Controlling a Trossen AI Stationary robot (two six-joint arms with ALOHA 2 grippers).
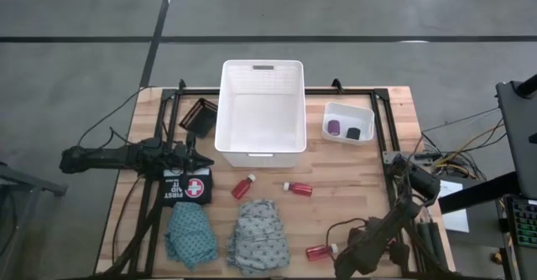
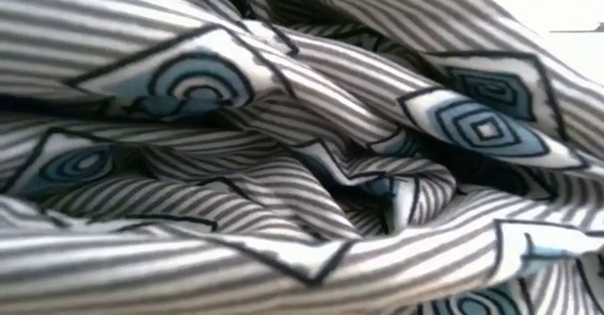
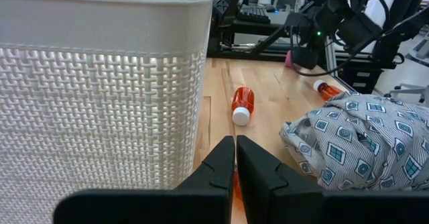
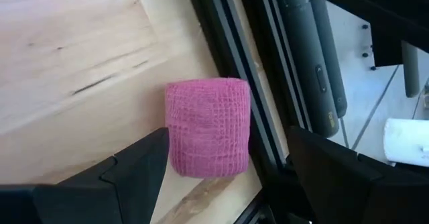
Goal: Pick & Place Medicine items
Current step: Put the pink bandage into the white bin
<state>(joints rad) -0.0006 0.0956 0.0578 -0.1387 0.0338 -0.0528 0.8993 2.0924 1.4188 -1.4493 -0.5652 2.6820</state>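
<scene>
At the table's near right edge, right gripper [image 4: 224, 160] spread wide around the upright pink roll [image 4: 208, 127], not yet pinching (likely the grasp step). Next: close, lift, carry to the small tray [image 1: 348, 122]. Left gripper [image 3: 235, 167] closed, empty, beside the white basket [image 1: 261, 112].

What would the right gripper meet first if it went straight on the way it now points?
The pink roll: it stands on the wooden table between the open fingers of the right gripper, directly ahead. How near it is remains unclear.

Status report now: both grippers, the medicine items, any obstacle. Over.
Left gripper jaws shut, empty, beside white basket. Right gripper jaws open around pink roll at table edge. Three red bottles loose on table. Grey cloth blocks low view.
</scene>
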